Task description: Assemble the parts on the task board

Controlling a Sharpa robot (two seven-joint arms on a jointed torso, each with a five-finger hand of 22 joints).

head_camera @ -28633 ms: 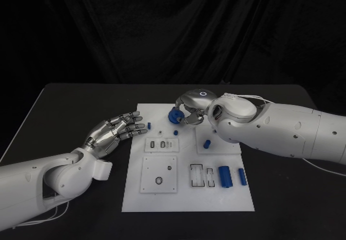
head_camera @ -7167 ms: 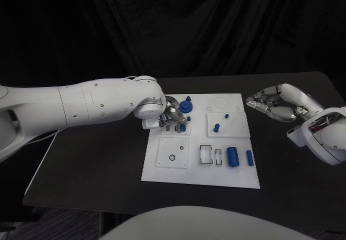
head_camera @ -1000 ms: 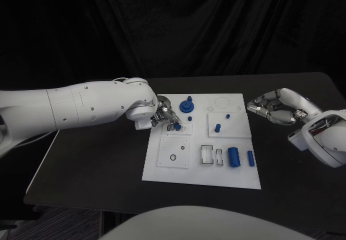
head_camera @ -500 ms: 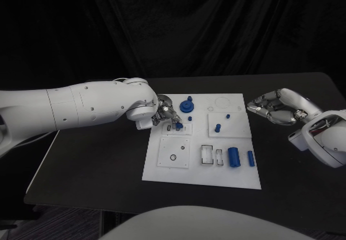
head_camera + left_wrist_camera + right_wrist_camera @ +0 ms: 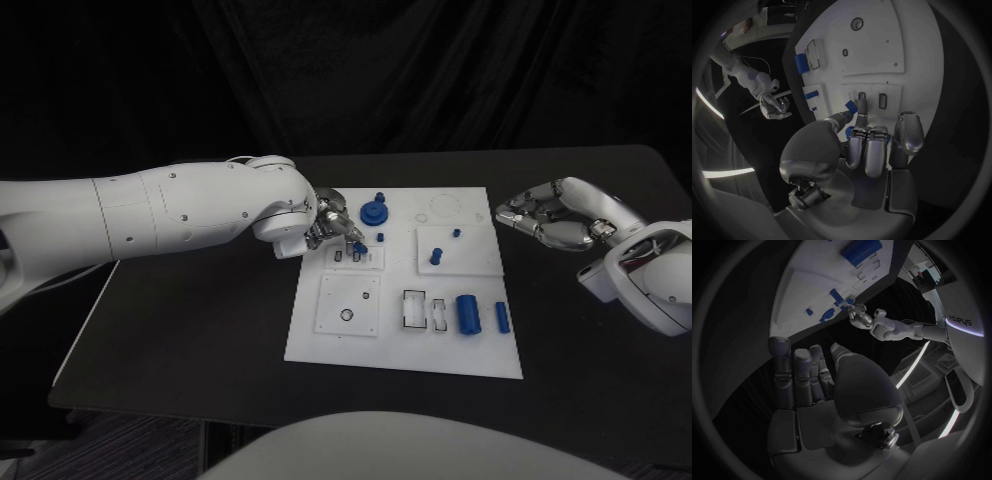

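**Two hands: left pinching a part at the board, right idle off the board**

The left hand (image 5: 332, 232) sits left of frame centre in the head view, at the upper left edge of the task board (image 5: 361, 340). In the left wrist view its fingertips (image 5: 861, 106) pinch a small blue part (image 5: 852, 106) over the small slotted plate (image 5: 873, 100). Just beside the hand, toward the top of the board, stands a blue round part with a peg (image 5: 375, 210). At centre right of the board, a small plate (image 5: 449, 248) carries two short blue pegs (image 5: 434, 257). Lower right, a large blue cylinder (image 5: 467, 312) and a slimmer blue bar (image 5: 500, 317) lie side by side.

The right hand (image 5: 555, 218) hangs at the right of the frame, over the black table (image 5: 202, 330), clear of the board, fingers curled inward on nothing.
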